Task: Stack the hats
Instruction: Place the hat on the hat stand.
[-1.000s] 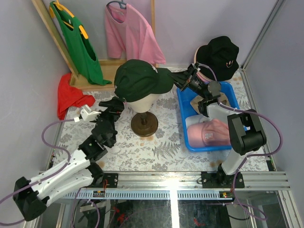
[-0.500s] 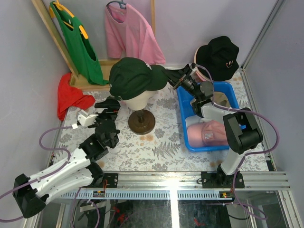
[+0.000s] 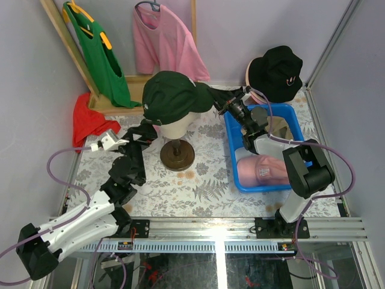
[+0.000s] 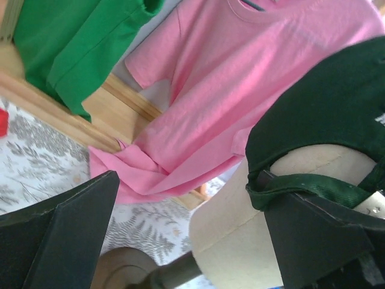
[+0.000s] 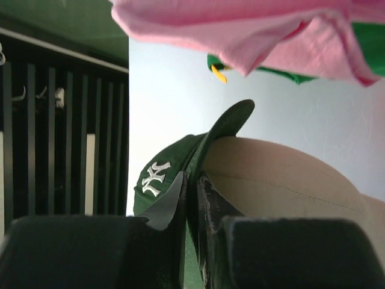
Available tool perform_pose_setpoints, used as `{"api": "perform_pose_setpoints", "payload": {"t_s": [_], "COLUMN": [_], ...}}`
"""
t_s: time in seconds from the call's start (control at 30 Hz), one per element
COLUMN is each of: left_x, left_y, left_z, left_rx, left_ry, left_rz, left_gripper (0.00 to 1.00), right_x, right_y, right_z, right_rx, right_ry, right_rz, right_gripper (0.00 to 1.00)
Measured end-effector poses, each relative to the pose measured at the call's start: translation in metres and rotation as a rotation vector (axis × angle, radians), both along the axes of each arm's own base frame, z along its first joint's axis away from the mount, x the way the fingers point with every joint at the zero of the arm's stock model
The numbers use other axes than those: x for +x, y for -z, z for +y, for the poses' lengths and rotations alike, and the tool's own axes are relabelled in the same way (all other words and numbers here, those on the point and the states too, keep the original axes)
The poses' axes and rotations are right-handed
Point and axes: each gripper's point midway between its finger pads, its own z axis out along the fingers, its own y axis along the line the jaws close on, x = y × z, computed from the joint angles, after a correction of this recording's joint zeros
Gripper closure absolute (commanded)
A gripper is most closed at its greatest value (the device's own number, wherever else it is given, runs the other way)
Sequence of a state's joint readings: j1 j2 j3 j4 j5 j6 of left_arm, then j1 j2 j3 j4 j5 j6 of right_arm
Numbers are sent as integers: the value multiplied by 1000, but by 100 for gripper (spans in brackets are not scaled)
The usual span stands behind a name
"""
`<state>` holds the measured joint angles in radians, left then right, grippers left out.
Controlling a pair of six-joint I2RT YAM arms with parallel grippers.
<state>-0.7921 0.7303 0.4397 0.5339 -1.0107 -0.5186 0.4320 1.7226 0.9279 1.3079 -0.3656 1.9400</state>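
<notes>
- My right gripper (image 3: 221, 103) is pinched shut on the brim of the dark green baseball cap (image 3: 173, 97), which sits on the mannequin head (image 3: 174, 127) just to the gripper's left.
- My left gripper (image 3: 148, 125) gapes wide and holds nothing, with the cap's rear strap (image 4: 313, 183) just ahead of it.

- A white interlocking "NY" emblem is stitched on the dark green cap (image 5: 180, 162), seen in the right wrist view.
- A white emblem sits on the pink cap (image 3: 263, 168) at near right; it is too small to read.
</notes>
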Motion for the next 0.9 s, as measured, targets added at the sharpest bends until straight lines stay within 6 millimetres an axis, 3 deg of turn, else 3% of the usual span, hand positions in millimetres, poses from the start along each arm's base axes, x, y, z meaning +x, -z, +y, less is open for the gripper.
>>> {"api": "perform_pose_setpoints", "payload": {"t_s": [0.27,0.5,0.9], "left_x": [5,-1,-20], "left_y": [-9,-13,-11], "left_z": [-13,-16,-4], "left_rx": [284,425,493], "left_ry": [67,122,131], "left_rz": [25,16,-39], "left_gripper": [0,8,6], "right_x": [22,22,12], "right_y": [1,1,-3], "right_z": [-9,-9,6], "right_rx": [43,49,73], "right_ry": [93,93,59], "right_rz": [62,71,84], "right_gripper": [100,100,100]}}
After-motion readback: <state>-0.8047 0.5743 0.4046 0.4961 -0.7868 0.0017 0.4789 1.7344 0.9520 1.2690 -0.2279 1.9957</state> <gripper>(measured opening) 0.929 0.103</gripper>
